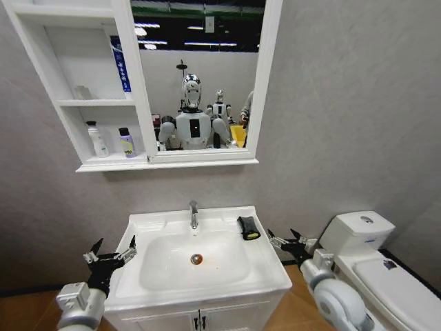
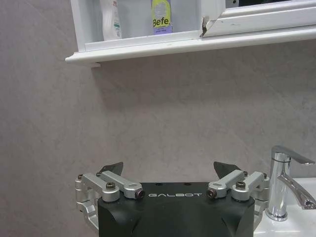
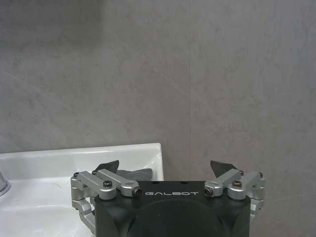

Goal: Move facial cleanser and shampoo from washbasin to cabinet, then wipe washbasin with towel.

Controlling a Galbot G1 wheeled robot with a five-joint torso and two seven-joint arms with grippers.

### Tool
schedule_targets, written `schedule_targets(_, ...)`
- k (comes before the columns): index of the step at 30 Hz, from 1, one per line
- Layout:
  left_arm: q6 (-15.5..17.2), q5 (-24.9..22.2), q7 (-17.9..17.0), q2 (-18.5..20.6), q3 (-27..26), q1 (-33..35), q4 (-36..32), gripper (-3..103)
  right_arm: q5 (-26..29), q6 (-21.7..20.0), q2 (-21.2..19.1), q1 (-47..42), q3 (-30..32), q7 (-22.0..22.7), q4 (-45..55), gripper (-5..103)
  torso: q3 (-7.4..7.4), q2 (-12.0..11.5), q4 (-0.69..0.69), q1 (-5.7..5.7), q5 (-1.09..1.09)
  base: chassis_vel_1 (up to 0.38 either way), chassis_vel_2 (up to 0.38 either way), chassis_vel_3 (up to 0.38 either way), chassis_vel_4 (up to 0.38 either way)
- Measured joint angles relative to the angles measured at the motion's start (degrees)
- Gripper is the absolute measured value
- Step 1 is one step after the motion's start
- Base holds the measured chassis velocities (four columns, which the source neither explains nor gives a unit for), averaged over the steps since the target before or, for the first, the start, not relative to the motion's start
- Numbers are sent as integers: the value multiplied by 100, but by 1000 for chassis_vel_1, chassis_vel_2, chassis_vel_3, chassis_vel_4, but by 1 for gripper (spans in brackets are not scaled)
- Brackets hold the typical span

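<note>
Already your two bottles stand side by side on the cabinet's [image 1: 103, 163] lowest shelf: the white cleanser [image 1: 98, 139] and the black-capped shampoo [image 1: 127, 143], upright and just apart, so I'd judge the moving part done. What's left on the basin [image 1: 272, 265] is the towel [image 1: 249, 227], lying on the rim to the right of the tap [image 1: 193, 214], near the back corner.

Your left gripper [image 1: 110, 258] hangs off the basin's left edge, fingers spread wide, holding nothing. Your right gripper [image 1: 289, 242] sits just beyond the right edge, fingers wide too, close to the towel and probably the one to fetch it.

From the head you get the whole layout, including the drain [image 1: 197, 259]. The left wrist gives you the tap [image 2: 284, 181] up close and the "Befe" label on the shampoo [image 2: 161, 17] above. The right wrist shows the basin's corner [image 3: 143, 158] and a dark scrap behind one finger [image 3: 108, 168], likely the towel.
</note>
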Motion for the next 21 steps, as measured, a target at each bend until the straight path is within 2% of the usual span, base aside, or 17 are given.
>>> schedule_targets(2, 0, 0, 0, 0, 0, 0, 0, 100, 329, -191, -80, 565, -250, -67, -411, 100, 0, -1, 0, 1, 0, 0, 0, 0, 0)
schedule_targets(7, 0, 0, 0, 0, 0, 0, 0, 100, 516, -254, -95, 1276, -750, -123, -823, 100, 0, 0, 2, 0, -1, 0, 0, 0, 0)
schedule_targets(9, 0, 0, 0, 0, 0, 0, 0, 100, 594, -278, 0, 1723, -1230, -131, -1118, 100, 0, 0, 1, 0, -2, 0, 0, 0, 0)
schedule_targets(13, 0, 0, 0, 0, 0, 0, 0, 100, 660, -361, 155, 2053, -1621, -64, -1531, 100, 0, 0, 1, -1, -1, 0, 0, 0, 0)
schedule_targets(21, -1, 0, 0, 0, 0, -1, 0, 100, 668, -409, 340, 2399, -1937, -89, -2182, 100, -1, 0, 0, 0, -2, 0, 0, 0, 0)
